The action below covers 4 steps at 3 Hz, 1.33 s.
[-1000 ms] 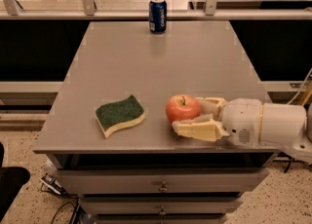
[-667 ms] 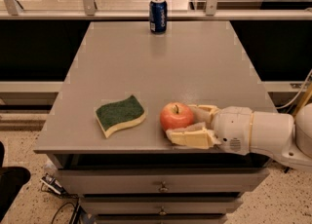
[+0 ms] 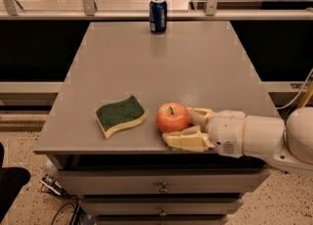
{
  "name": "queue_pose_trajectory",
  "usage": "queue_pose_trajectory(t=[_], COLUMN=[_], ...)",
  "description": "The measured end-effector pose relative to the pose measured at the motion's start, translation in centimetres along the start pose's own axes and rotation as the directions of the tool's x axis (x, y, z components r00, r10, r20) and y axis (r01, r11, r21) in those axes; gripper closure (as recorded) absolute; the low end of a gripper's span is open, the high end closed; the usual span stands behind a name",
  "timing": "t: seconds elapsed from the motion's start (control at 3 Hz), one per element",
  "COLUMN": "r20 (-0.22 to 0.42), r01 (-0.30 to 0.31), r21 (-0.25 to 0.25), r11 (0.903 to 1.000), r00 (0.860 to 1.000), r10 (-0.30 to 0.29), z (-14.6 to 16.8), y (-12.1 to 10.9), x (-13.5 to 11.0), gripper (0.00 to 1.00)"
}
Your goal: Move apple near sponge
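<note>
The red-orange apple (image 3: 172,117) stands on the grey table (image 3: 161,62) near its front edge, stem up. My gripper (image 3: 179,127) comes in from the right and is opening around the apple, one pale finger (image 3: 183,140) at its front and the other behind its right side. The sponge (image 3: 120,115), green top and pale yellow underside, lies flat just left of the apple with a small gap between them.
A blue can (image 3: 158,14) stands upright at the table's far edge, in the middle. A railing runs behind the table. Drawers sit below the front edge. My white arm (image 3: 264,136) reaches over the table's front right corner.
My gripper has moved left along the front edge with the apple in it, bringing the apple closer to the sponge. The sponge and the can have not moved.
</note>
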<state>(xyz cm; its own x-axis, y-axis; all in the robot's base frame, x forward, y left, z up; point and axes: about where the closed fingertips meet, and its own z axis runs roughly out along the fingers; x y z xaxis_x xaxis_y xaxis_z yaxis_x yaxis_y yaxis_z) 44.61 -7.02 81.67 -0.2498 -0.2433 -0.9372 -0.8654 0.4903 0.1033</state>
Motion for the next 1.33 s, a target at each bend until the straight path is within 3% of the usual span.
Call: queue_pose_trajectory(t=[1.0, 1.33], r20=[0.0, 0.0], r01=[0.0, 0.0], r21=[0.0, -0.001], r11=[1.0, 1.0], r00=[1.0, 1.0], r10=[0.0, 0.0], z=[-0.01, 0.0], y=[0.03, 0.03], x=[-0.09, -0.09], gripper=[0.15, 0.0])
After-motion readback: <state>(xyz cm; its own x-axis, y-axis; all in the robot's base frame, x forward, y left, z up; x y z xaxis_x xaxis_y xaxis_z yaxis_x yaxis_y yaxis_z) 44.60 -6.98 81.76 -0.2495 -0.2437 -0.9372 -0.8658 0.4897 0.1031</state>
